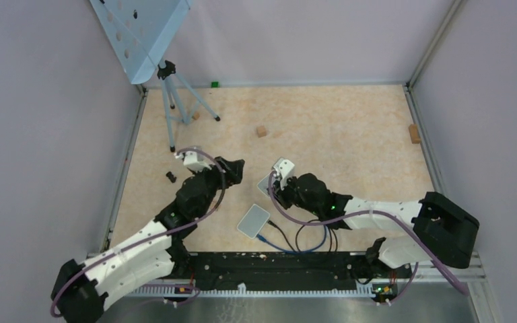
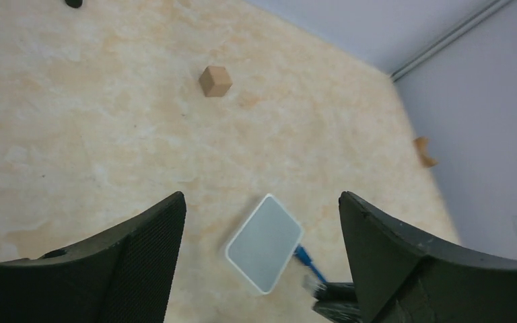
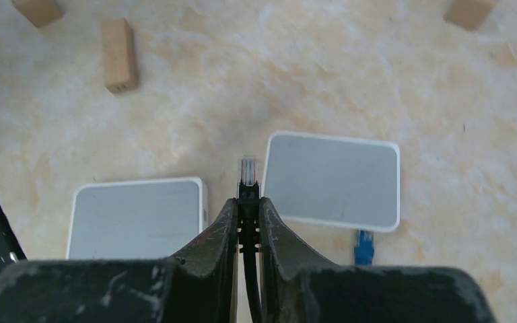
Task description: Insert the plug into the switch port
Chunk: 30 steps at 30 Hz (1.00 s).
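My right gripper [image 3: 248, 202] is shut on a black cable, and its clear plug [image 3: 248, 171] sticks out past the fingertips. The plug hangs above the gap between two flat white switches, one on the left [image 3: 138, 217] and one on the right [image 3: 333, 178]. The right switch has a blue plug [image 3: 363, 246] at its near edge. In the top view the right gripper [image 1: 277, 190] hovers over the far switch [image 1: 265, 183], and the near switch [image 1: 253, 221] has a blue cable [image 1: 264, 237]. My left gripper [image 2: 261, 196] is open and empty, with a white switch [image 2: 264, 242] beyond its fingers.
Wooden blocks lie on the beige floor: a cube [image 1: 261, 131], one by the right wall [image 1: 414, 133] and a long one [image 3: 120, 54]. A tripod [image 1: 175, 101] stands at the back left. Black cables [image 1: 309, 235] loop near the front rail.
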Available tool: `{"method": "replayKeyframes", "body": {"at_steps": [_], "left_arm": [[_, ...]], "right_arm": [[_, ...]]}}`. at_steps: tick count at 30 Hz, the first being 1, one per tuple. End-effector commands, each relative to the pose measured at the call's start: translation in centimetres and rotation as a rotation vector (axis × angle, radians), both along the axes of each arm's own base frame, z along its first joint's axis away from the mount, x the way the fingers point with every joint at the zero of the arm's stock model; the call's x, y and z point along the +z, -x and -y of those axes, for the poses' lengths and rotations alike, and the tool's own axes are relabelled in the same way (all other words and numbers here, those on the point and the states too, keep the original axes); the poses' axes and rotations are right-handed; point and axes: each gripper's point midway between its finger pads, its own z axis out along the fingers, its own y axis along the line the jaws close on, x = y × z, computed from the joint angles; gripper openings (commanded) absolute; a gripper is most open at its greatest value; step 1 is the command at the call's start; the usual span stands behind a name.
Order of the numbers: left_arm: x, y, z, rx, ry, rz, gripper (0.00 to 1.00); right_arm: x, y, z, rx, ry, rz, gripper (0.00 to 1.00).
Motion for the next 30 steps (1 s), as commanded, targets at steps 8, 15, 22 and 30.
{"method": "replayKeyframes", "body": {"at_steps": [8,15,22,30], "left_arm": [[-5.3,-5.2,9.0,-0.51,-0.417,0.066,0.99],[-10.1,-6.0,11.4,-0.661,-0.475,-0.05,0.99],[-13.3,-4.9,11.1,-0.638,-0.396,-0.173,0.91],[-15.2,-2.8,10.2,-0.637,-0.352,-0.231,0.78]], "right_arm": [[-3.3,0.9,5.9,-0.287,-0.015,-0.049,0.0],[-5.4,1.4,6.3,-0.314,-0.004,-0.088,0.0],[-6.1,1.3,5.9,-0.297,0.004,-0.053,0.0],[-7.6,1.7,5.2,-0.226,0.031,-0.027,0.0]]}}
